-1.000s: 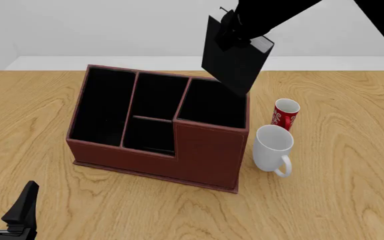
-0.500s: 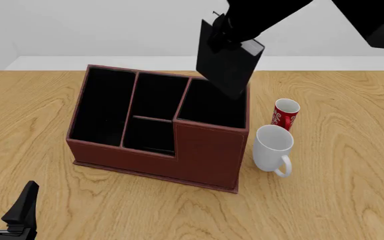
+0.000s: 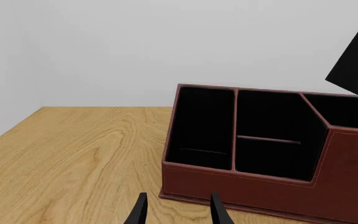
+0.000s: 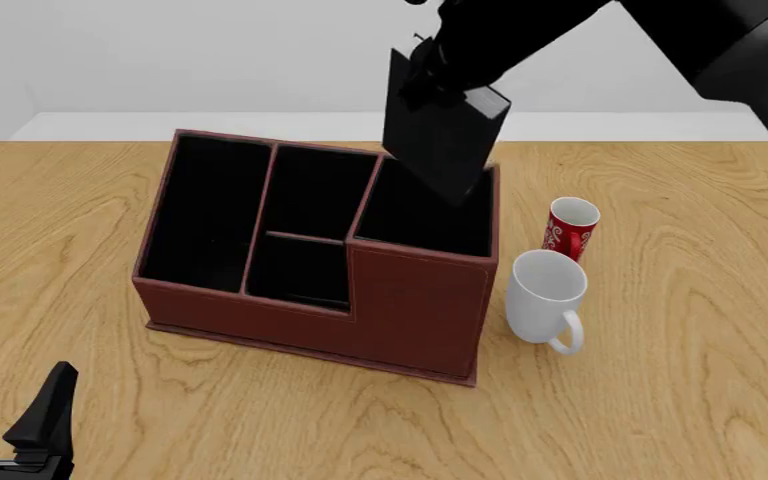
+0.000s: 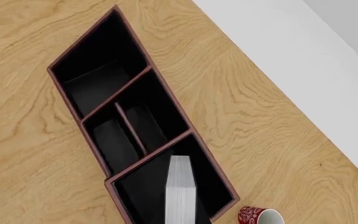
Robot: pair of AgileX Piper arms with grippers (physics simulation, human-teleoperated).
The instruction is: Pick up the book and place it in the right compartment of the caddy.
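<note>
the pick-up part looks done: the book (image 4: pixel 440 130) is off the table and hangs in the air from the right gripper (image 4: pixel 440 62), which pinches its upper end. it sits tilted, one lower corner pointing down over the right compartment (image 4: pixel 424 210) of the caddy (image 4: pixel 398 310). in the right wrist view the white page edges (image 5: pixel 181 193) line up over that wide slot, so the aim seems good. what is left, as i judge it, is lowering the book inside the walls and letting go. the tilt may need easing so the corner does not catch the rim.

the left gripper (image 4: pixel 11 425) rests low near the front edge of the table (image 4: pixel 704 380), well apart from the caddy, its jaws spread and holding nothing.

the book is a thick hard slab with a plain matt black cover and a block of fine white pages; stiff, flat-sided, sharp at the corners. the caddy is a boxy organiser in reddish-brown leather-look skin with faint stitching along its edges, lined in dull black. its front wall is stepped, tallest before the right compartment. thin dividers cut it into one long slot at the left end, two small middle slots and the wide right one.

just beside the caddy's right wall stands a smooth white mug (image 4: pixel 546 300) with a looped handle. behind it is a small red cup (image 4: pixel 571 228) with white markings. the table shows a warm, strongly grained wood pattern.
</note>
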